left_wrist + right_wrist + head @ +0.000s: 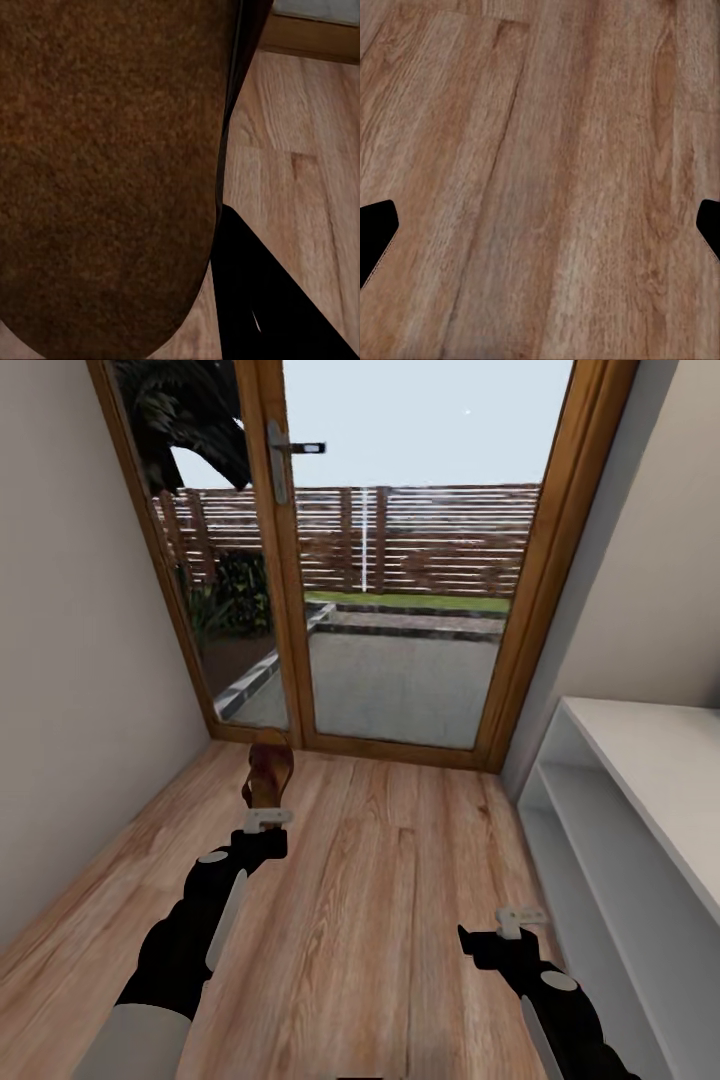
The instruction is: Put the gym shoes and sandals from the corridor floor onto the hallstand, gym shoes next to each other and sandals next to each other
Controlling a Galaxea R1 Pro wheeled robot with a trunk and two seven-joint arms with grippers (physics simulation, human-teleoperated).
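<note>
- Here, one sandal (pixel 268 775) shows in the head view: dark brown, held up off the corridor floor (pixel 380 900) at the tip of the left gripper (pixel 268 818), in front of the glass door (pixel 400 550).
- The left gripper is closed on that sandal, pinching it at its near end.
- In the left wrist view the sandal (pixel 105 172) is very close, a big brown fuzzy shape, with one dark finger (pixel 262 300) beside its edge and wood floor (pixel 300 150) behind.
- One right gripper (pixel 510 935) hangs low over the floor with nothing in it. In the right wrist view its two black fingertips (pixel 375 229) sit at the far sides, wide apart, with bare planks (pixel 540 180) between them.
- One white shelf unit (pixel 640 760) stands against the right wall, with a flat top and open shelves below. I cannot tell if it is the hallstand.
- The head view shows the door, both walls, the shelf unit and both arms. The wrist views show the floor grain and the sandal's skin up close.
- Through the door there is a patio, a strip of grass and a wooden fence (pixel 440 535).
</note>
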